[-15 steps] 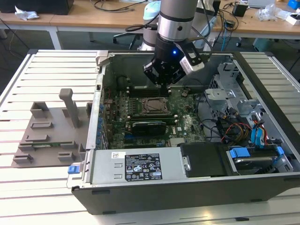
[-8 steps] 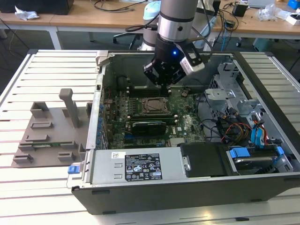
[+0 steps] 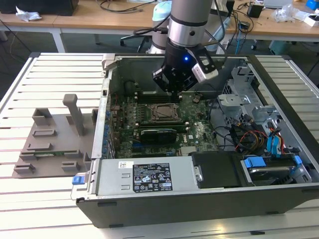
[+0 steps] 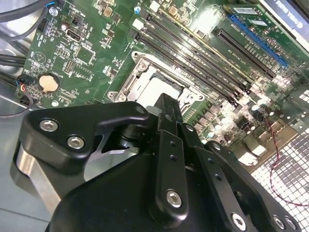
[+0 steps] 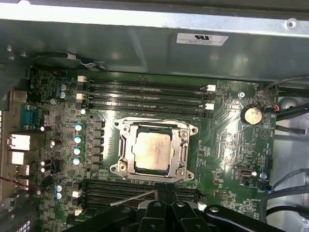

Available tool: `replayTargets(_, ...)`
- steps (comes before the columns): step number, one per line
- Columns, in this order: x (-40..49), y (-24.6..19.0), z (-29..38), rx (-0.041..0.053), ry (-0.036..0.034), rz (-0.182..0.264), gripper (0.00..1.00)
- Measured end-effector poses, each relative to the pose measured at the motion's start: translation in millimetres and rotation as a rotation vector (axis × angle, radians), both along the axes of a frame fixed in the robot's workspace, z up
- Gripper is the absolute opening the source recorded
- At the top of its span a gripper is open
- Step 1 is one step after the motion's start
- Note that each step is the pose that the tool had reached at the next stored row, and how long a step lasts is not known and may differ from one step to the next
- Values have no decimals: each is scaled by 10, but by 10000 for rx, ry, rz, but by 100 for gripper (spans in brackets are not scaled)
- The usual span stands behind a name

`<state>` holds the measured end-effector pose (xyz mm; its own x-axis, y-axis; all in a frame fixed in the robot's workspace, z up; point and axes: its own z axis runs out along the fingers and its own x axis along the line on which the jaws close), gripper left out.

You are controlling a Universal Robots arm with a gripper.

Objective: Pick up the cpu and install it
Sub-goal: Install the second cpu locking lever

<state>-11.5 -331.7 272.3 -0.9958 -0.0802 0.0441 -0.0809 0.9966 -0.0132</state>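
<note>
— Where is the cpu seen?

— The cpu (image 5: 152, 152) is seated flat inside the socket frame (image 5: 124, 153) at the middle of the motherboard (image 5: 227, 140), its metal top facing up. In the second wrist view a pale part of the cpu (image 4: 157, 89) is glimpsed within the frame, just past the pincer's tip.

— And the pincer, relative to it?

— In the exterior view the pincer (image 3: 172, 89) is held above the motherboard, over the far edge of the socket frame (image 3: 163, 113), apart from it. In the first wrist view the fingertips (image 5: 161, 189) are seen close together at the frame's near edge, just beside the cpu and not touching it. Nothing is seen gripped between them; the jaws appear closed or nearly closed.

— What is found around the socket?

— Rows of dark memory slots (image 5: 145, 94) are laid on one side of the frame, and further slots (image 5: 116, 191) on the other. A round coin battery (image 5: 251, 115) is set near the board's corner. The board is mounted in an open computer case (image 3: 149, 199) lying on a slatted tabletop (image 3: 45, 199). A grey fixture plate (image 3: 52, 139) is placed beside the case, at the exterior view's left, well apart from the pincer.
</note>
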Motion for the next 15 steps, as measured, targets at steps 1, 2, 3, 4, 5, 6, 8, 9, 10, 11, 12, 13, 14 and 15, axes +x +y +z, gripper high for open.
replayTargets(1, 0, -2, -1, 348, -1, 0, 11)
replayTargets(2, 0, -3, -2, 649, -1, 1, 11)
replayTargets(3, 0, -19, -3, 865, 0, 0, 11)
replayTargets(4, -4, -80, -6, 899, -1, 0, 11)
replayTargets(5, -11, -126, -8, 900, -1, 0, 11)
replayTargets(6, -19, -158, -10, 899, 0, 0, 11)
replayTargets(8, -33, -210, -14, 899, -1, 0, 11)
replayTargets(9, -38, -221, -16, 899, -1, -1, 11)
replayTargets(10, -42, -229, -19, 900, -1, -1, 11)
replayTargets(11, -49, -238, -21, 899, -1, -1, 11)
replayTargets(12, -63, -255, -29, 900, -2, 0, 11)
replayTargets(13, -71, -270, -37, 899, -1, 1, 11)
replayTargets(14, -77, -281, -45, 900, -1, 2, 11)
replayTargets(15, -80, -289, -56, 901, -1, 1, 11)
